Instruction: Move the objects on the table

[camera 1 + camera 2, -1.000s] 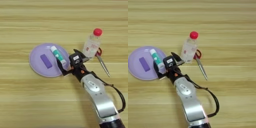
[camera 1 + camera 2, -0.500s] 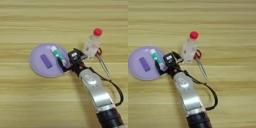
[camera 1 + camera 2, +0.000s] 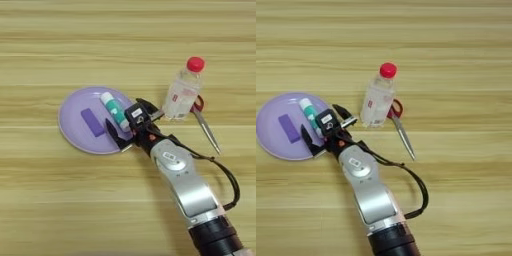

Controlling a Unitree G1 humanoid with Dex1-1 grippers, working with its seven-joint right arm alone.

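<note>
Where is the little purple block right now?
The purple block lies flat on the lilac plate, left of the glue stick, in the left part of both views.

Right arm: edged toward the plate since a second ago, about as much of the silver forearm now shown.
Gripper [image 3: 131,124]: carried slightly toward the glue stick [image 3: 114,110]; its fingers [image 3: 114,135] are spread at the right rim of the plate [image 3: 70,131].
</note>
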